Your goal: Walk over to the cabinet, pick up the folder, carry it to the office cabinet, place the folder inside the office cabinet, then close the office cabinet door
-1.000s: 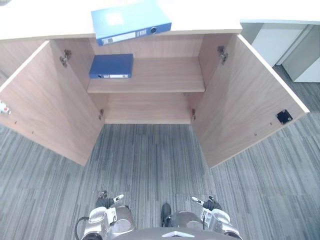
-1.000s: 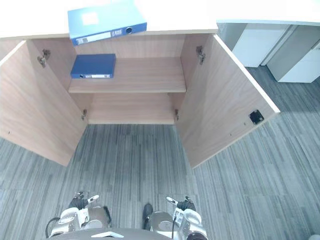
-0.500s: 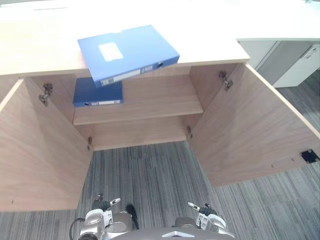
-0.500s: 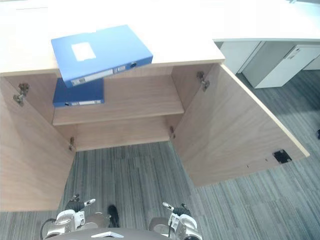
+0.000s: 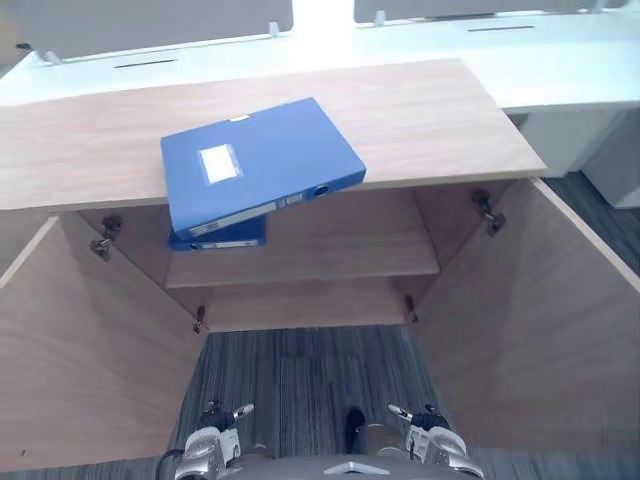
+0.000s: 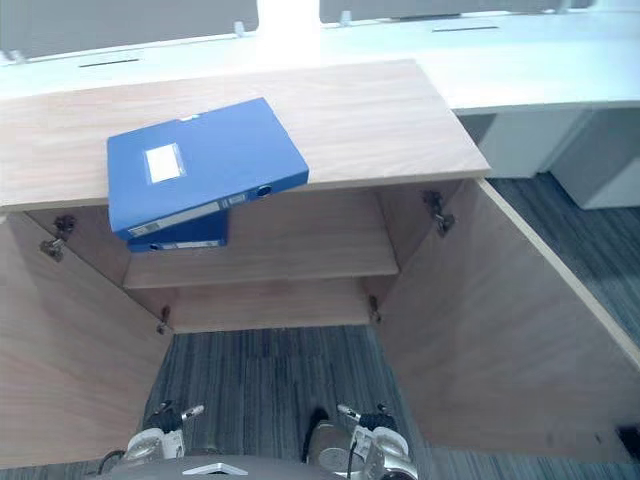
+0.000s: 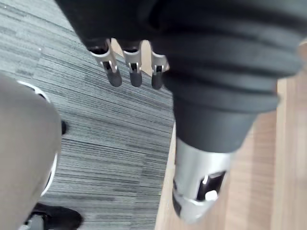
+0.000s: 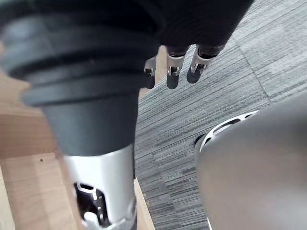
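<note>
Folder [image 5: 260,165]: you see it flat on the cabinet [image 5: 430,120], overhanging the front edge.
Second folder [image 5: 228,240]: on the shelf [image 5: 340,250] below.
Left hand [image 7: 135,72]: relaxed, empty.
Right hand [image 8: 172,73]: relaxed, empty.

Left hand [image 7: 140,25] with black ribbed cover, silver fingers [image 7: 113,72] tipped dark, right hand [image 8: 192,23] matching

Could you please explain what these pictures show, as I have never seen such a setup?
It is a humanoid robot seen through its own cameras. Two pictures look down from its head at a cabinet with both doors open. A blue folder lies on the cabinet top, overhanging the front edge; a second blue folder lies on the shelf inside. The other two come from the wrists: the left hand and right hand hang open over the carpet, holding nothing.
</note>
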